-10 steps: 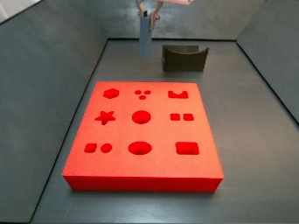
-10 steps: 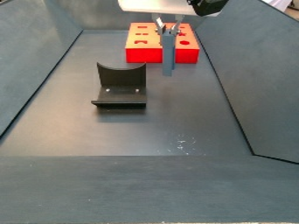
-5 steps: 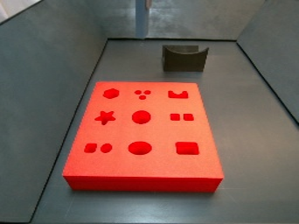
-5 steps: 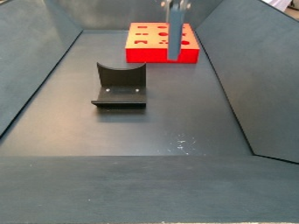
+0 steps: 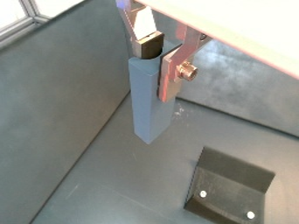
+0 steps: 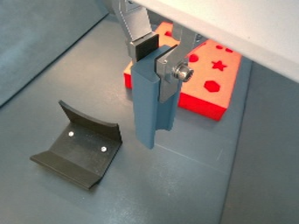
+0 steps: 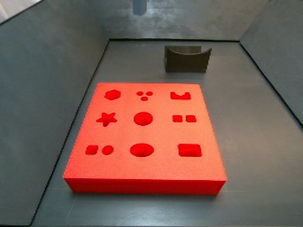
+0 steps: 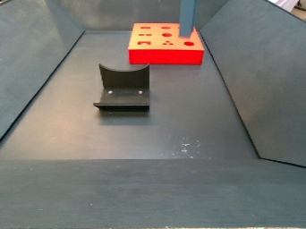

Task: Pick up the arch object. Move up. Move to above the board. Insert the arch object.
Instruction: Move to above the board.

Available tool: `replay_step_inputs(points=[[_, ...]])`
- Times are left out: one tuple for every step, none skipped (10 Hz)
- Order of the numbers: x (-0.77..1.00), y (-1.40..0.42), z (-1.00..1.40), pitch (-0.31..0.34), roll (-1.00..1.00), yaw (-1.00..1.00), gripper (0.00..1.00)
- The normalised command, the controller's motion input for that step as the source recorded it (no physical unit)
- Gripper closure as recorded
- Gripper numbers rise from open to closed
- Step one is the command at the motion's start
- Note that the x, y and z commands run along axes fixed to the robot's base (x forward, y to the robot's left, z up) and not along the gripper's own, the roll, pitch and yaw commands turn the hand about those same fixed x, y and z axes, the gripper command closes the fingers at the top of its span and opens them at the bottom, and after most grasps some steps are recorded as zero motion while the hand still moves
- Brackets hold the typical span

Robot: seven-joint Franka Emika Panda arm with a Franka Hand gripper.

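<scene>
My gripper [image 5: 156, 54] is shut on the top of the arch object [image 5: 149, 101], a slim pale blue-grey piece that hangs upright from the fingers, high above the floor. Both show in the other wrist view too: the gripper [image 6: 156, 59] and the arch object [image 6: 149, 105]. In the side views only the lower part of the arch object [image 7: 141, 6] [image 8: 188, 18] shows at the top edge; the gripper is out of frame there. The board [image 7: 142, 184] is a thick red slab with shaped recesses, lying flat on the floor; it also shows in a side view [image 8: 165, 56] and a wrist view [image 6: 211, 87].
The dark fixture [image 7: 186, 58] with a scooped back stands on the floor beyond the board's short end; it shows also in a side view [image 8: 122, 87] and in both wrist views [image 5: 230, 184] [image 6: 79, 144]. Sloped grey walls enclose the floor.
The gripper has risen with the arch object in it. The gripper has left both side views at the top, and only the piece's lower part remains in them.
</scene>
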Motion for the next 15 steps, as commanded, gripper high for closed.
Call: replay_step_inputs(points=[[-0.07, 0.09, 1.0, 0.061, -0.15, -0.04, 1.0], [-0.06, 0.08, 1.0, 0.064, -0.15, -0.04, 1.0], [-0.04, 0.06, 0.9, 0.065, -0.14, -0.04, 1.0], [-0.02, 0.05, 0.74, 0.068, -0.14, -0.04, 1.0], [-0.01, 0.04, 0.64, 0.071, -0.14, -0.04, 1.0], [0.0, 0.03, 0.43, 0.073, -0.14, -0.04, 1.0], [0.0, 0.03, 0.33, 0.072, -0.14, -0.04, 1.0], [0.15, -1.0, 0.04, 0.164, 0.0, 1.0, 1.0], [0.15, -1.0, 0.01, 0.162, 0.05, 1.0, 1.0], [0.16, -1.0, 0.02, 0.181, 0.12, 0.92, 1.0], [0.17, -1.0, 0.03, 0.175, 0.08, 0.65, 1.0], [0.18, -1.0, 0.03, 0.163, 0.05, 0.35, 1.0], [0.19, -1.0, 0.03, 0.147, 0.04, 0.19, 1.0], [0.2, -1.0, 0.04, 0.134, 0.02, 0.1, 1.0], [0.22, -1.0, 0.04, 0.122, 0.02, 0.03, 1.0]])
